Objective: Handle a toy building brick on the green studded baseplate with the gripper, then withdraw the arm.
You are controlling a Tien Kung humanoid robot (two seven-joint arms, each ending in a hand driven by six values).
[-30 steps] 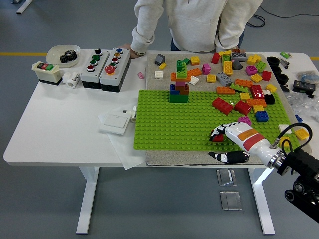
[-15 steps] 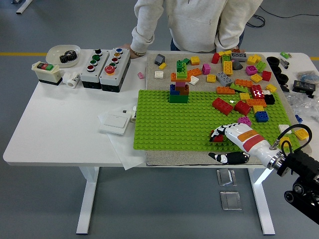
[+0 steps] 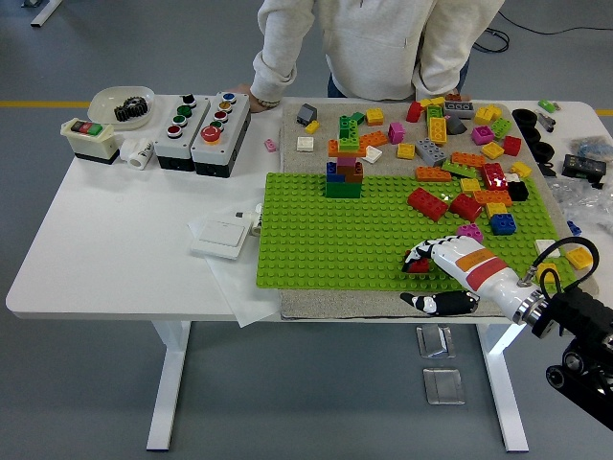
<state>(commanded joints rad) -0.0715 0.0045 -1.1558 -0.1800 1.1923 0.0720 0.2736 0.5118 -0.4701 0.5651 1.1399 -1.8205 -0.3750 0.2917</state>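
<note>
Right hand (image 3: 442, 264) low over the near right part of the green studded baseplate (image 3: 316, 240) | fingers (image 3: 418, 254) curled down over a small red brick (image 3: 419, 267) on the plate's near edge | thumb (image 3: 436, 303) lies off the plate's near edge | person stands at far side, hand (image 3: 241, 91) resting on the table.

Lower right of frame: right hand (image 3: 442, 268) low over the near edge of the green studded baseplate (image 3: 316, 240), fingers curled onto a small red brick (image 3: 419, 265), thumb just off the plate's edge. Centre top of plate: a stacked brick tower (image 3: 345, 168). Upper right: loose bricks (image 3: 460, 134) scattered. Top edge: a person (image 3: 374, 43), one hand at the button boxes (image 3: 203, 129).
</note>
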